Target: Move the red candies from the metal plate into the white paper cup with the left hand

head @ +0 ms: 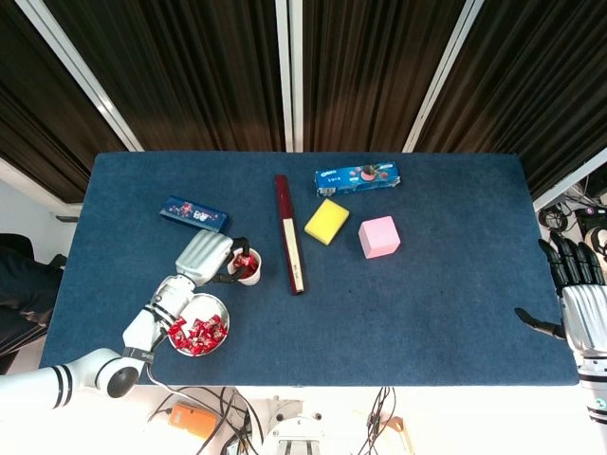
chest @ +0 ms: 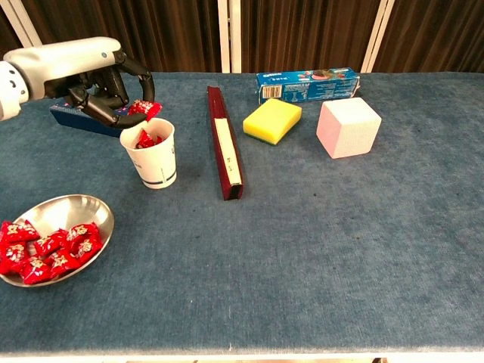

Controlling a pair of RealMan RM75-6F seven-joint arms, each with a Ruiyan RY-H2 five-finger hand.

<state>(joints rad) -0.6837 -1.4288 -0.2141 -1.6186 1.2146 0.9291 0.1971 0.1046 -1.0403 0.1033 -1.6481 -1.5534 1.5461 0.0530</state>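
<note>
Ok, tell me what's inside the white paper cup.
The white paper cup holds red candies that show above its rim. The cup wall hides how many lie deeper. The left hand pinches another red candy just above the rim.

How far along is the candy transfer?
Done: some red candies already sit in the white paper cup. In hand: the left robot hand holds one candy just above the cup's rim. Left: a pile of candies remains on the metal plate.
</note>
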